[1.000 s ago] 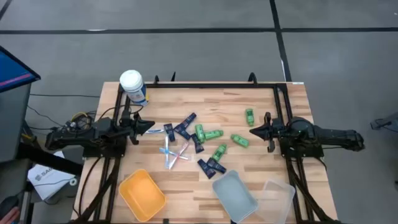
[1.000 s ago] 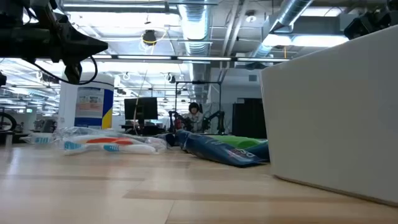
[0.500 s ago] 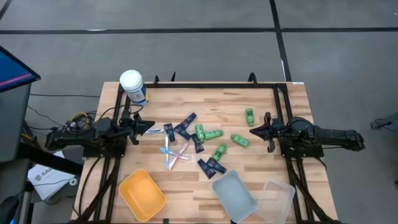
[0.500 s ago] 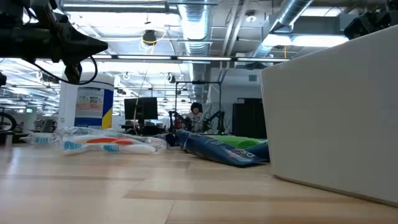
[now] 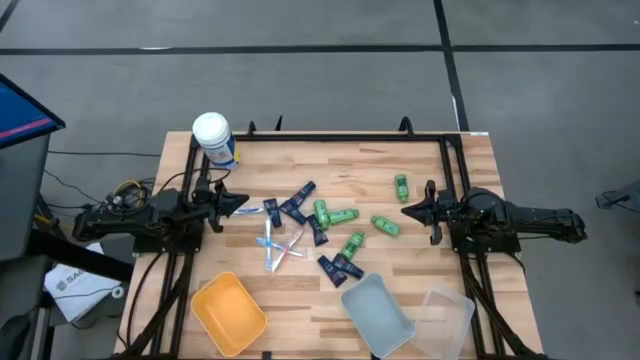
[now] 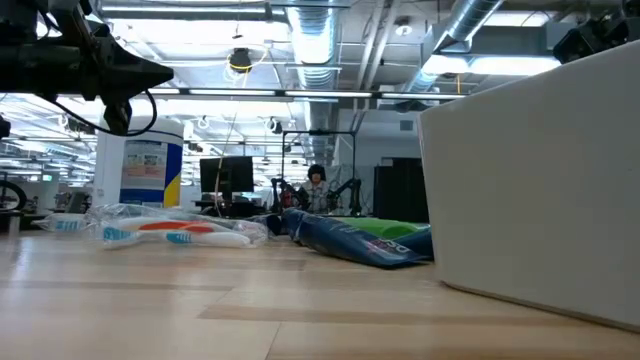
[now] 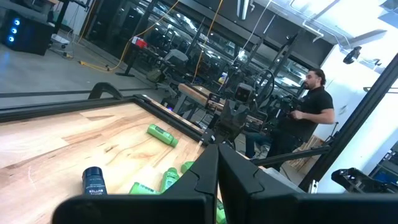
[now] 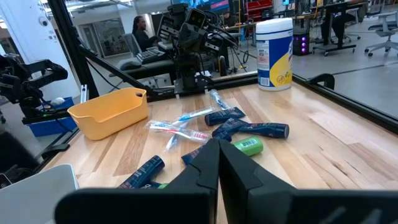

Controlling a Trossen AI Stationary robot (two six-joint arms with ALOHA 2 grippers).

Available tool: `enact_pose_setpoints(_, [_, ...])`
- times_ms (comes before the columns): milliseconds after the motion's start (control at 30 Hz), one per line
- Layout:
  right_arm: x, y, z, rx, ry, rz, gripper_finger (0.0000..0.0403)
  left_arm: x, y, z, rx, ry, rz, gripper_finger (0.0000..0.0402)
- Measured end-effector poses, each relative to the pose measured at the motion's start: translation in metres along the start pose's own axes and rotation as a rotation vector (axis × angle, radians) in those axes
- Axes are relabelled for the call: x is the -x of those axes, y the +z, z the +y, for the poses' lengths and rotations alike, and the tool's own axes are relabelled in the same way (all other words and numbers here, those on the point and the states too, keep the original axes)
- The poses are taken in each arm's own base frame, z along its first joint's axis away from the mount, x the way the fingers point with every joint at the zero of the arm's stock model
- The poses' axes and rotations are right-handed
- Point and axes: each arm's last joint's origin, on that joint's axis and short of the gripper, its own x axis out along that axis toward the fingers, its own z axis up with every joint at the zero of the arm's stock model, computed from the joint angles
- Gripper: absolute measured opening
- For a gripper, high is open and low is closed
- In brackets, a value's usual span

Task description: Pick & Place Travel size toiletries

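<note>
Toiletries (image 5: 320,230): green bottles, navy tubes and toothbrush sticks scattered over the table's (image 5: 360,160) centre. Left gripper (image 5: 243,203) at 9 o'clock, fingers pressed together, empty. Right gripper (image 5: 405,210) at 3 o'clock, likewise closed and empty. Orange bin (image 5: 229,313) at 7 o'clock; grey bin (image 5: 378,313) at 5 o'clock; white-lidded canister (image 5: 213,137) at 11 o'clock

The person (image 6: 316,178) far behind the table has shifted slightly
</note>
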Motion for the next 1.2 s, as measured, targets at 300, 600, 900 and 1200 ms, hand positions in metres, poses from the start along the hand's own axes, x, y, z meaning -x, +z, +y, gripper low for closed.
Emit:
enact_pose_setpoints(300, [0.000, 0.000, 0.000, 0.000, 0.000, 0.000, 0.0000, 0.000, 0.000, 0.000, 0.000, 0.000, 0.000, 0.0002])
enact_pose_setpoints(600, [0.000, 0.000, 0.000, 0.001, -0.001, -0.001, 0.0000, 0.000, 0.001, 0.000, 0.012, -0.004, -0.007, 0.0002])
enact_pose_setpoints(900, [0.000, 0.002, -0.005, 0.104, -0.092, -0.022, 0.0000, 0.000, 0.008, -0.004, 0.029, -0.045, -0.081, 0.0002])
enact_pose_setpoints(1200, [0.000, 0.006, -0.005, -0.230, -0.084, -0.084, 0.0000, 0.004, 0.025, -0.012, 0.177, -0.127, -0.259, 0.0002])
